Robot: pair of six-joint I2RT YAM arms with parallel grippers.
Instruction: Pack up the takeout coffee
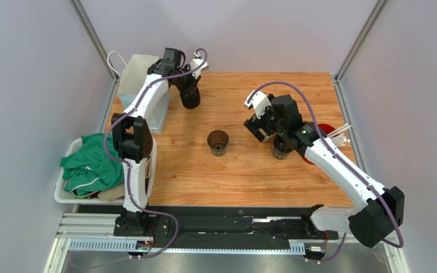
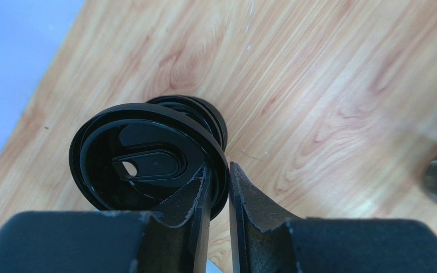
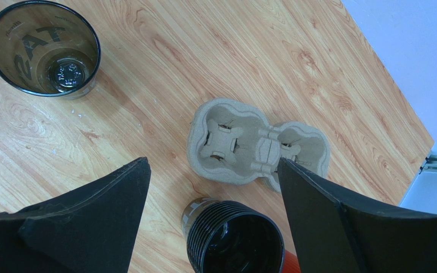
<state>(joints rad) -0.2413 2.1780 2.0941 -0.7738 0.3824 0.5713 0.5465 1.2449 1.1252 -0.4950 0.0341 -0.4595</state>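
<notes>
A stack of nested dark cups stands upright on the wooden counter [image 3: 146, 68], just beside the near edge of the cardboard tray [image 3: 258, 148]; both wells of the tray hold nothing. The right claw [image 3: 212, 165] hangs above the stack with its fingers spread wide, and it grips nothing. A clear dark cup [image 3: 44, 48] stands apart, nearer the counter's middle, and a red cup [image 1: 329, 131] shows partly behind the right arm. At the far left of the counter, the left claw [image 2: 219, 193] is almost closed and pinches the rim of a tilted black lid [image 2: 146, 165].
</notes>
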